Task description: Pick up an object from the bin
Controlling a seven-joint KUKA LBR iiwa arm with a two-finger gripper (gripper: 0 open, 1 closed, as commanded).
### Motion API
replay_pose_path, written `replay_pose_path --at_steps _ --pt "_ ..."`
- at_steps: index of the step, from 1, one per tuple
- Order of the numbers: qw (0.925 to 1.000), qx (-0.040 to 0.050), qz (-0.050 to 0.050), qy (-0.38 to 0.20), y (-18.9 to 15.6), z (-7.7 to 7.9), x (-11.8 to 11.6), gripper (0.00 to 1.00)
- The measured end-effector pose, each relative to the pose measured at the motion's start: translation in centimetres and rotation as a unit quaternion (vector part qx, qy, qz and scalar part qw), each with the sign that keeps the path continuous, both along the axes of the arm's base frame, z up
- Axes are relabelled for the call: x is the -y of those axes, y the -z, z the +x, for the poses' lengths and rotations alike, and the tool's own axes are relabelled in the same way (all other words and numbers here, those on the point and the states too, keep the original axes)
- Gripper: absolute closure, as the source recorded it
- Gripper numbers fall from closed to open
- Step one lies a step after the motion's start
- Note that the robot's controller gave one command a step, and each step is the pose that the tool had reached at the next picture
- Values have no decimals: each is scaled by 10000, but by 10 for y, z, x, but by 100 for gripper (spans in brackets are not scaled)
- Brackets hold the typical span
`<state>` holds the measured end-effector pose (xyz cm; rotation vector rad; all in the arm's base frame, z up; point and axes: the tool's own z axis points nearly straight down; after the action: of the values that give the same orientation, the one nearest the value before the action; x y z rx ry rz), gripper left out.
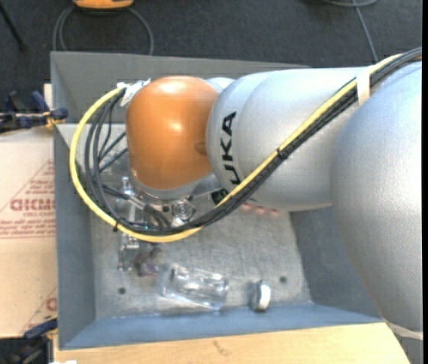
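- The bin's left wall (64, 226) stands near the gripper, so I judge there is little room to shift toward the frame's left edge.
- The gripper (136, 256) sits in the lower left of the frame, low over the grey floor, beneath the orange cover (170, 131) and its looped cables (85, 154). I cannot tell whether it is open or closed (the hardware there is a dark tangle). Nothing is visibly held, so the pick reads as not yet done: grasping and lifting are both left.
- A clear crumpled plastic piece (193, 287) lies just to the lower right of the gripper, flat on the floor and near the bin's bottom wall (199, 332). It is the nearest loose thing and, in my judgement, the likeliest one to be taken.
- A small grey-white rounded object (259, 295) lies further right, apart from the plastic and also near the bottom wall; that wall would crowd a descent on either.
- Bare floor (275, 249) opens above these two, centre-right, before the arm's silver body (328, 150) takes over.
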<state>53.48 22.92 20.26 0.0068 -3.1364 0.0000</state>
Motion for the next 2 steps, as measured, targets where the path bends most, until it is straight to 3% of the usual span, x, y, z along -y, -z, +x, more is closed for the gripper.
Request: replay_pose_path --at_steps 1,2 --pt "9949 8 -10 -1009 90 2 46 0" --pt "9992 93 31 379 112 22 64 0"
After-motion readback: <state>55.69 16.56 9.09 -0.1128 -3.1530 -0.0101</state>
